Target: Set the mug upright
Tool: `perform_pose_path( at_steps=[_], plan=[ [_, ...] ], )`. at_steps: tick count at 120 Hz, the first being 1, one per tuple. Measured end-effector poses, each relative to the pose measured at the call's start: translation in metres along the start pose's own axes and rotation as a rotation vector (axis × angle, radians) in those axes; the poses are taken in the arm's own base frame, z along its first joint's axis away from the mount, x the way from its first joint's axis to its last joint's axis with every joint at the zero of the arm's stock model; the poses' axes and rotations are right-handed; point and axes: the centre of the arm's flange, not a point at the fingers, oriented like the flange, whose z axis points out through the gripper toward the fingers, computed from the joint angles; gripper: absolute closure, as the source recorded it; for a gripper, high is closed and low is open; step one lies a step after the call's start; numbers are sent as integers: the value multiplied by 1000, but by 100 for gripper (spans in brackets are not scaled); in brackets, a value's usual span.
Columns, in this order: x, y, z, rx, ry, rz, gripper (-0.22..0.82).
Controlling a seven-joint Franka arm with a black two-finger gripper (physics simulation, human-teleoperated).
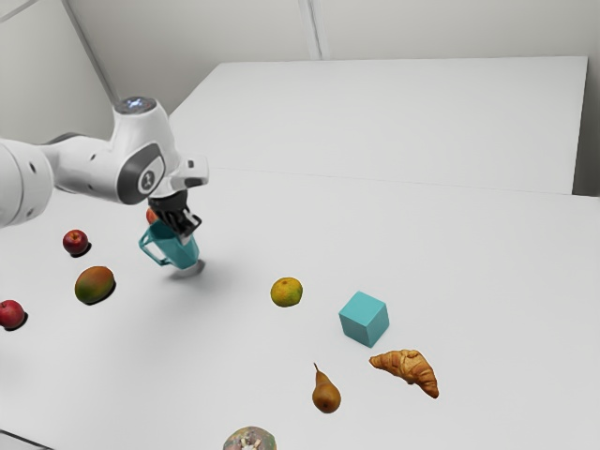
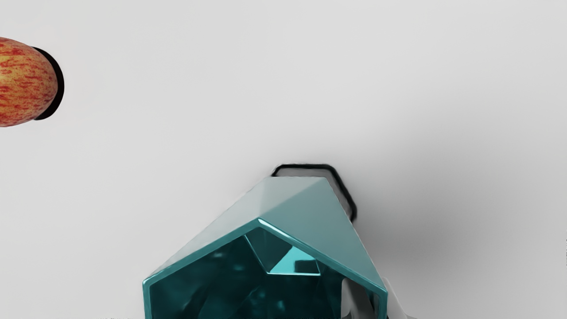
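The tilted mug (image 1: 174, 249) is pinched by its wall in the gripper (image 1: 189, 231), apparently just above the table (image 1: 422, 244). If it is released while leaning, it may be toppled; by a one-sided grip, it may be let swing. In the exterior view, around the mug, the nearby apple (image 1: 151, 216) at eleven o'clock could be bumped; the mango (image 1: 95, 284) is seen at eight, the tangerine (image 1: 287, 292) at four.

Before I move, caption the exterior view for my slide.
End effector gripping a tilted teal mug by its rim.
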Motion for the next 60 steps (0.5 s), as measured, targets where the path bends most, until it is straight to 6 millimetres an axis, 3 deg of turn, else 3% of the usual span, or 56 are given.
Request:
perform_pose_path(
  at_steps=[15,35,47,53,60],
  plan=[
    [-1,2,11,-5,-11,-84,75],
    [-1,3,14,-8,-16,-171,39],
    [-1,3,13,-8,-19,-218,25],
    [0,1,0,-6,-3,-239,19],
    [8,-7,-39,3,38,-267,15]
  ],
)
